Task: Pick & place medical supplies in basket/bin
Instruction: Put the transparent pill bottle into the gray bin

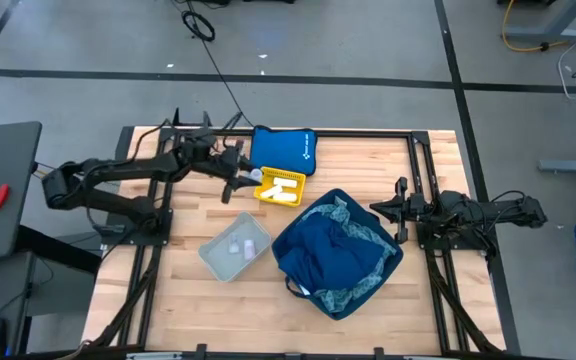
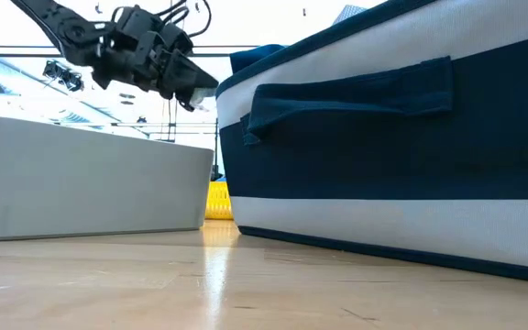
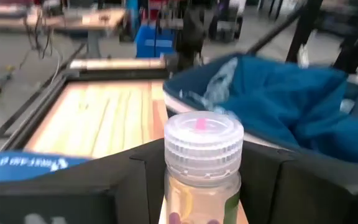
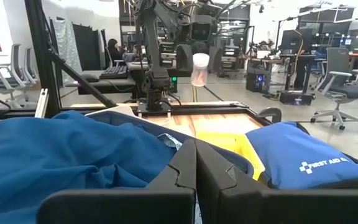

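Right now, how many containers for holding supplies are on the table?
3: a yellow tray beside the blue pouch, a grey bin at the middle, and a blue basket holding the cloths. The left gripper holds a vial above the tray.

Clear vial [image 3: 202, 163] upright, dark-blue cloth [image 1: 333, 250] binned

The blue pouch [image 4: 303, 163] reads "FIRST AID".

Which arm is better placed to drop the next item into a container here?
Left. The left gripper already holds a clear vial aloft by the yellow tray, close to the grey bin and blue basket. The right gripper waits shut and empty at the table's right side.
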`<act>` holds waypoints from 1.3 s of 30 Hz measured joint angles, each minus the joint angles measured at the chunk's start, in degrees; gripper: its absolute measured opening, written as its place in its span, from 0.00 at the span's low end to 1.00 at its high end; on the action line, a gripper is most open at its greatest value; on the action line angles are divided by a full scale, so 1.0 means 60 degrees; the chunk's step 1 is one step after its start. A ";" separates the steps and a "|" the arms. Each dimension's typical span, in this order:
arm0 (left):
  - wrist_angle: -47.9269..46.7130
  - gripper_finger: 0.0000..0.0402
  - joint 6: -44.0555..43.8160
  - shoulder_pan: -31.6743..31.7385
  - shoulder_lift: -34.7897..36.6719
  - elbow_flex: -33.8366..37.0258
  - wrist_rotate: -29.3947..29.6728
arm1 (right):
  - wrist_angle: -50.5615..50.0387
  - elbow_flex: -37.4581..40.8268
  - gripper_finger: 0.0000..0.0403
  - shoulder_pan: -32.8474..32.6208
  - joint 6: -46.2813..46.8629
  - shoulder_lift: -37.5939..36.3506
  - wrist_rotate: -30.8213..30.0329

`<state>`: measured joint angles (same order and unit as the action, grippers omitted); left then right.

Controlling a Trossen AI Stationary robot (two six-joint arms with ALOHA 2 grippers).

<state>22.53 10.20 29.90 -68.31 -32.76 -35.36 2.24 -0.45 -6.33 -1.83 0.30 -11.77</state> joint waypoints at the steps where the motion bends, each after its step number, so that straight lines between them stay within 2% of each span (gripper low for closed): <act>1: -0.0514 0.37 0.0162 -0.0154 0.0167 -0.0072 0.0280 | 0.0000 0.0000 0.00 0.0000 -0.0004 0.0000 0.0000; 12: -0.5064 0.37 0.0338 -0.1974 0.0454 -0.0932 0.2356 | -0.0015 0.0000 0.00 0.0004 -0.0034 0.0000 0.0029; 19: -0.6463 0.37 -0.0104 -0.2932 0.0429 -0.0954 0.2438 | -0.0018 0.0000 0.00 0.0004 -0.0092 0.0000 0.0025; 26: -0.6890 0.37 -0.0602 -0.3854 0.0200 -0.0950 0.2721 | -0.0020 0.0000 0.00 0.0004 -0.0059 0.0000 0.0024; 34: -0.6733 0.37 -0.0818 -0.4646 -0.0999 -0.0943 0.3380 | -0.0022 0.0000 0.00 0.0004 -0.0061 0.0004 0.0025; 39: -0.6404 0.37 -0.1007 -0.4816 -0.1662 -0.0935 0.3393 | -0.0040 0.0000 0.00 0.0004 -0.0059 0.0004 0.0081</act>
<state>-15.90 4.16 1.01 -78.28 -38.37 -15.00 2.00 -0.45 -6.31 -2.18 0.32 -11.28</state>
